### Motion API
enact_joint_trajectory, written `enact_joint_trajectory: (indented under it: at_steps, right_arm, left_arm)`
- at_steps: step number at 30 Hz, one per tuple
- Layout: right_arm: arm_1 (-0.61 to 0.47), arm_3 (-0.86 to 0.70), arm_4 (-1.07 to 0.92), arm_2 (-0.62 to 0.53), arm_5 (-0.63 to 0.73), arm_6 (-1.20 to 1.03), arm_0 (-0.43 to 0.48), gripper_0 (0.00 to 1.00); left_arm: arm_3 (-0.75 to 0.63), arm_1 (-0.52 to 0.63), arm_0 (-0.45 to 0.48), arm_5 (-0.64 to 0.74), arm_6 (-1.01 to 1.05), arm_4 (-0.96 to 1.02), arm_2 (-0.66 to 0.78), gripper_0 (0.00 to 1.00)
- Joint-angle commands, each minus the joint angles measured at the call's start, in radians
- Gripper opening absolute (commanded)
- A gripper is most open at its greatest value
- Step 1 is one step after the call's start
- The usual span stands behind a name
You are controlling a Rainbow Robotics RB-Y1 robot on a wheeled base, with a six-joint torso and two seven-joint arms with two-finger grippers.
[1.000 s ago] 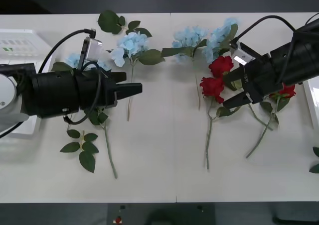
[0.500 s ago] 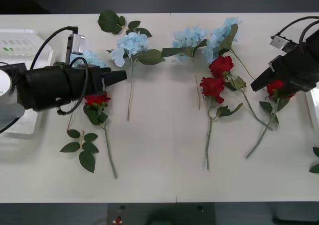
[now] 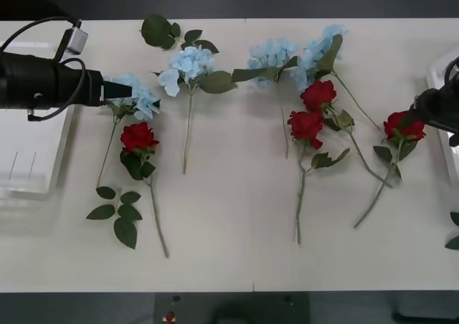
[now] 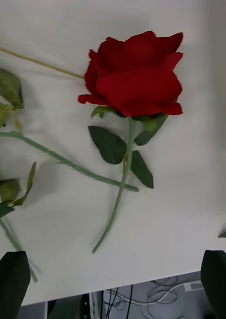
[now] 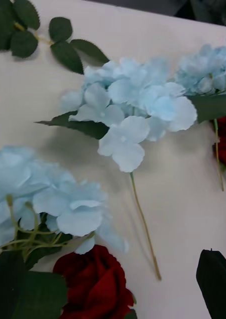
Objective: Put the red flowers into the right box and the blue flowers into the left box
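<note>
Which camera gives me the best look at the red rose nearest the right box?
The right wrist view: the rose shows its whole bloom, leaves and stem lying free on the table. The front view shows it small, partly behind the right gripper, beside the right box. The left wrist view looks at other flowers.

On the table (image 3: 229,252), hydrangeas (image 3: 190,62) lay toward twelve o'clock, roses (image 3: 307,123) below them toward three, one tray (image 3: 29,188) at nine, another tray (image 3: 448,137) at three.

four red roses (image 3: 307,123), four blue clusters (image 3: 188,63) — two trays (image 3: 32,188)
</note>
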Motion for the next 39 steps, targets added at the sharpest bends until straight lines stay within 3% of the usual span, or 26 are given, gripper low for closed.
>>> enact_joint_trajectory:
  at_steps: [1, 6, 11, 28, 33, 35, 37, 38, 39]
  right_arm:
    - [0.015, 0.015, 0.097, -0.008, -0.077, -0.025, 0.058, 1.0]
    - [0.093, 0.086, 0.241, -0.008, -0.134, -0.032, 0.086, 1.0]
    - [0.155, 0.172, 0.266, -0.01, -0.175, -0.024, 0.086, 1.0]
    - [0.271, 0.316, 0.312, -0.01, -0.23, 0.016, 0.104, 1.0]
    - [0.297, 0.342, 0.32, -0.008, -0.252, 0.028, 0.107, 0.79]
    - [0.309, 0.356, 0.329, -0.008, -0.256, 0.031, 0.107, 0.64]
    - [0.317, 0.365, 0.33, -0.01, -0.266, 0.033, 0.107, 0.46]
    - [0.32, 0.371, 0.33, -0.008, -0.272, 0.033, 0.107, 0.31]
    - [0.322, 0.373, 0.33, -0.01, -0.272, 0.034, 0.107, 0.25]
  left_arm:
    - [0.059, 0.02, -0.025, 0.091, 0.009, -0.146, 0.094, 1.0]
    - [0.129, 0.02, -0.025, 0.13, 0.006, -0.311, 0.12, 1.0]
    - [0.16, 0.002, -0.025, 0.116, 0.011, -0.428, 0.12, 1.0]
    - [0.203, -0.207, -0.025, 0.035, 0.037, -0.684, 0.12, 1.0]
    - [0.198, -0.235, -0.018, 0.039, 0.032, -0.75, 0.12, 1.0]
    - [0.197, -0.247, -0.012, 0.039, 0.034, -0.774, 0.12, 1.0]
    - [0.197, -0.254, -0.011, 0.036, 0.035, -0.799, 0.12, 1.0]
    - [0.197, -0.262, -0.009, 0.036, 0.037, -0.819, 0.12, 0.98]
    - [0.197, -0.264, -0.009, 0.035, 0.037, -0.827, 0.12, 0.96]
